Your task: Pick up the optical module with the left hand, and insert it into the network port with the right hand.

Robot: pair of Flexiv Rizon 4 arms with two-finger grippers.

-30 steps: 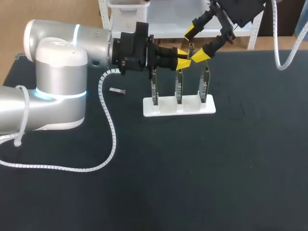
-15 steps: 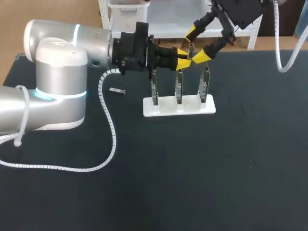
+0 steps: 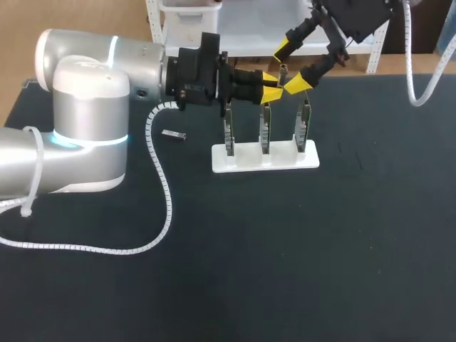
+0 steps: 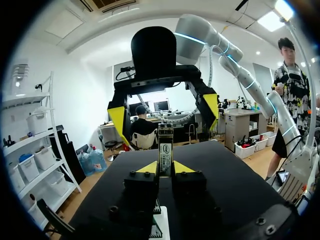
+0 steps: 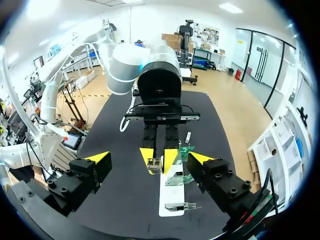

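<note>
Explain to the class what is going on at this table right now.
The left pincer is shut on a small module, holding it upright over the white stand of three green boards. The right pincer hangs open facing it, not touching the module. The module is not plugged in yet.

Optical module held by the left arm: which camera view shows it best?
Left wrist view: the slim metal optical module stands close, upright between the left jaws. Head and right wrist views show it tiny.

Btm of optical module (image 4: 165, 149) hidden in left pincer (image 4: 165, 168) grip.
</note>
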